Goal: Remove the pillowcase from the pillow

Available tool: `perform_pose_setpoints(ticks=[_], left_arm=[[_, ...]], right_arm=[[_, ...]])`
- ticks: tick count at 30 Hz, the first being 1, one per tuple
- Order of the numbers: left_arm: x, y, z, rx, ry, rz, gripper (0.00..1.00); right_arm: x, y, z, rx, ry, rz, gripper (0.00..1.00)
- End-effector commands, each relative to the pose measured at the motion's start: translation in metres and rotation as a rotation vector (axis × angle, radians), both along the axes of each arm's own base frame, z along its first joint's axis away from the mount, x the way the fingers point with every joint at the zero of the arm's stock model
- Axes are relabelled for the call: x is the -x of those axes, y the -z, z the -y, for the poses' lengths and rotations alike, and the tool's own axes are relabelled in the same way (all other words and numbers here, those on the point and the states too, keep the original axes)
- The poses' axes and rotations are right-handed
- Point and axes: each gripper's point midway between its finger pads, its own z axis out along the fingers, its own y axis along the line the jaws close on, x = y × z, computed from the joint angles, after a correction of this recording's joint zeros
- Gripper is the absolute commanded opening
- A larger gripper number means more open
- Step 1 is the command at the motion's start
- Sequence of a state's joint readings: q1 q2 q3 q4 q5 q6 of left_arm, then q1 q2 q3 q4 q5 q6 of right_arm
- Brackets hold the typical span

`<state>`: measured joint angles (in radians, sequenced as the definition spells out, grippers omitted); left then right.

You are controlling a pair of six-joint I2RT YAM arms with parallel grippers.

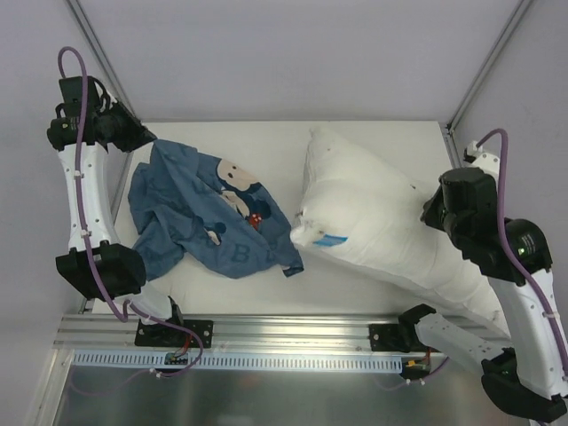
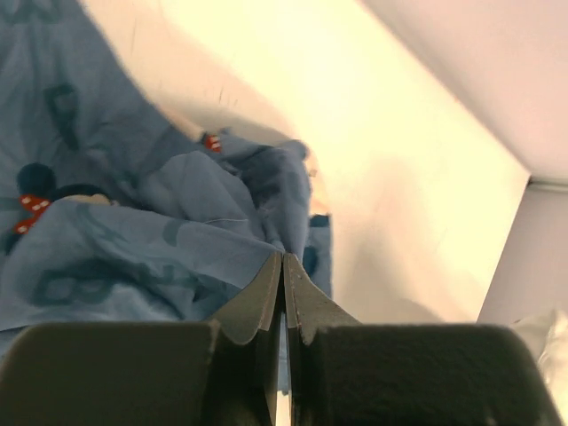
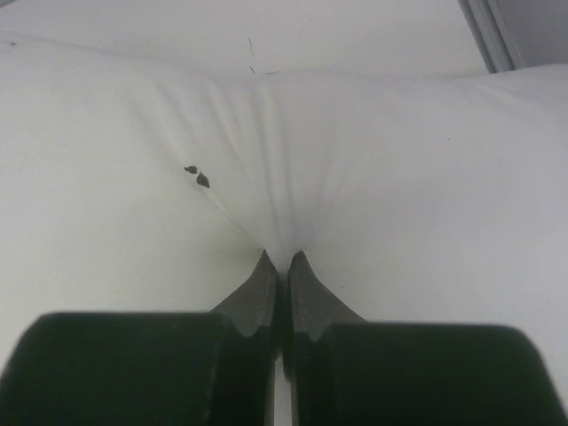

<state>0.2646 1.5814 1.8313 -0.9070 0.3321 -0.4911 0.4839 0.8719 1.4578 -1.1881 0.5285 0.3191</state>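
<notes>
Pillowcase (image 1: 209, 213) heaped on table (image 1: 266, 142), at 9 o'clock from pillow (image 1: 382, 222), just beside its end. Pillow lies diagonally, 11 to 5 o'clock. My left gripper (image 2: 282, 259) pinches the pillowcase's 10 o'clock edge, my right gripper (image 3: 277, 259) the pillow's 3 o'clock side.

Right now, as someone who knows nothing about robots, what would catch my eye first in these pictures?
The blue pillowcase, printed with cartoon mouse faces, stands out first. It lies crumpled on the left of the white table, fully off the pillow. That plump white cushion lies slanted on the right. Each is pinched by a closed gripper: the left gripper on the blue fabric, the right gripper on the white cover.
</notes>
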Motion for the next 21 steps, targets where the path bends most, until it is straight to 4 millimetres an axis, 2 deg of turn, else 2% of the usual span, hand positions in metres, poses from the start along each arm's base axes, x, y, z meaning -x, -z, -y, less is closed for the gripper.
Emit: perform_pose_setpoints(ticks=[1,3,4,6,7,10,11,12,13,14,15,16,17,18,20,21], left_arm=[[0.004,-0.052,-0.008,-0.029,-0.047,0.121,0.0],[0.005,-0.067,-0.014,-0.051,-0.072,0.153,0.0],[0.004,-0.068,-0.017,-0.061,-0.083,0.155,0.0],[0.001,-0.07,-0.023,-0.056,-0.09,0.161,0.0],[-0.004,-0.063,-0.025,-0.041,-0.086,0.143,0.0],[-0.012,-0.042,-0.036,-0.038,-0.111,0.088,0.0],[-0.013,-0.034,-0.036,-0.036,-0.106,0.07,0.0],[-0.015,-0.028,-0.034,-0.032,-0.08,0.056,0.06],[-0.018,-0.02,-0.031,-0.02,-0.053,0.04,0.2],[-0.018,-0.016,-0.023,0.009,-0.01,0.036,0.27],[-0.018,-0.008,-0.02,0.014,0.015,0.02,0.37],[-0.015,-0.007,-0.017,0.012,0.029,0.018,0.63],[-0.012,0.0,-0.017,0.001,0.031,0.001,0.72],[-0.009,0.0,-0.015,-0.019,0.042,0.001,0.77],[0.0,-0.007,-0.004,-0.064,0.076,0.023,0.9],[0.007,-0.017,-0.002,-0.106,0.074,0.049,0.91]], right_arm=[[-0.05,-0.079,-0.005,-0.047,0.067,0.256,0.01],[-0.067,-0.085,-0.01,-0.056,0.065,0.263,0.01],[-0.085,-0.08,-0.016,-0.044,0.065,0.239,0.01],[-0.102,-0.078,-0.016,-0.044,0.089,0.224,0.01],[-0.118,-0.067,-0.022,-0.046,0.088,0.192,0.01],[-0.142,-0.041,-0.024,-0.053,0.119,0.149,0.01],[-0.151,-0.015,-0.025,-0.043,0.13,0.094,0.01],[-0.157,-0.002,-0.028,-0.06,0.12,0.068,0.02],[-0.167,0.005,-0.034,-0.082,0.104,0.068,0.11],[-0.175,0.024,-0.043,-0.085,0.059,0.017,0.58],[-0.179,0.034,-0.059,-0.143,-0.017,-0.028,0.77],[-0.179,0.043,-0.064,-0.154,-0.039,-0.071,0.86],[-0.178,0.048,-0.068,-0.161,-0.055,-0.099,0.94],[-0.178,0.052,-0.072,-0.17,-0.066,-0.121,0.97],[-0.174,0.049,-0.07,-0.173,-0.066,-0.11,0.98],[-0.169,0.039,-0.068,-0.174,-0.068,-0.08,0.97]])
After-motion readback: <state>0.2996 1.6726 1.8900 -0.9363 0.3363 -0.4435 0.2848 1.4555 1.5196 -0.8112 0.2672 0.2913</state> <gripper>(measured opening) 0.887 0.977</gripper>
